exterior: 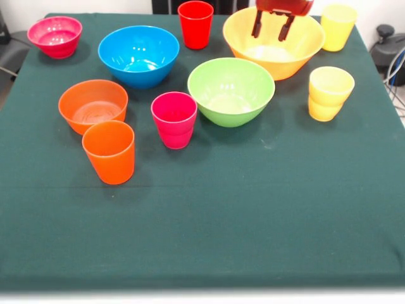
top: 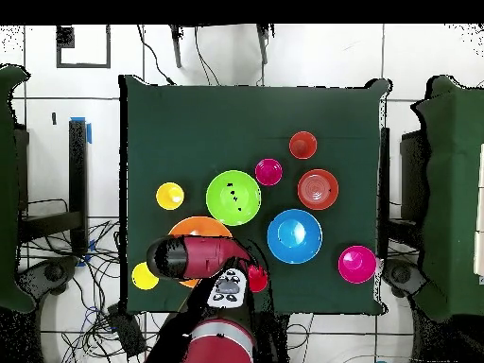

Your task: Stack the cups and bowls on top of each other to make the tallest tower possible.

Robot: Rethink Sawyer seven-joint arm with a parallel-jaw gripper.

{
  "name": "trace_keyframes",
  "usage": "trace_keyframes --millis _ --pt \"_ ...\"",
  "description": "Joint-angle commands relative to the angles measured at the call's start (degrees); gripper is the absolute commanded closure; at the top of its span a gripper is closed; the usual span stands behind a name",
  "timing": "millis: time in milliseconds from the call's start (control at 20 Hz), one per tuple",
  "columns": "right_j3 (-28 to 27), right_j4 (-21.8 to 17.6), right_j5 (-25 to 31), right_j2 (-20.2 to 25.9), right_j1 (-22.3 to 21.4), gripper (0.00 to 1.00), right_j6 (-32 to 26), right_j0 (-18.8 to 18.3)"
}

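My gripper (exterior: pixel 272 28) hangs open and empty over the large yellow bowl (exterior: pixel 273 44) at the back; in the overhead view the arm (top: pixel 194 255) covers part of that bowl (top: pixel 199 228). On the cloth stand the green bowl (exterior: pixel 231 90), blue bowl (exterior: pixel 138 56), orange bowl (exterior: pixel 93 105) and magenta bowl (exterior: pixel 56 36). The cups are a red one (exterior: pixel 195 24), a magenta one (exterior: pixel 174 119), an orange one (exterior: pixel 109 152) and two yellow ones (exterior: pixel 338 26) (exterior: pixel 330 93). No tower shows; every piece sits apart.
A dark green cloth (exterior: pixel 253 209) covers the table, and only the strip along its front edge is bare. Cables and dark equipment (exterior: pixel 386 44) lie past the table's right edge. In the overhead view, chairs and cables ring the table (top: pixel 151 123).
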Motion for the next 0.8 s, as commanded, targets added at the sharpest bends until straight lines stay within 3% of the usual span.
trace_keyframes --millis 50,800 --pt "-2.47 -0.55 -2.46 4.38 -0.38 0.0 6.35 -1.37" --pt "-1.71 -1.03 -2.77 4.95 -1.02 0.0 5.76 -2.28"
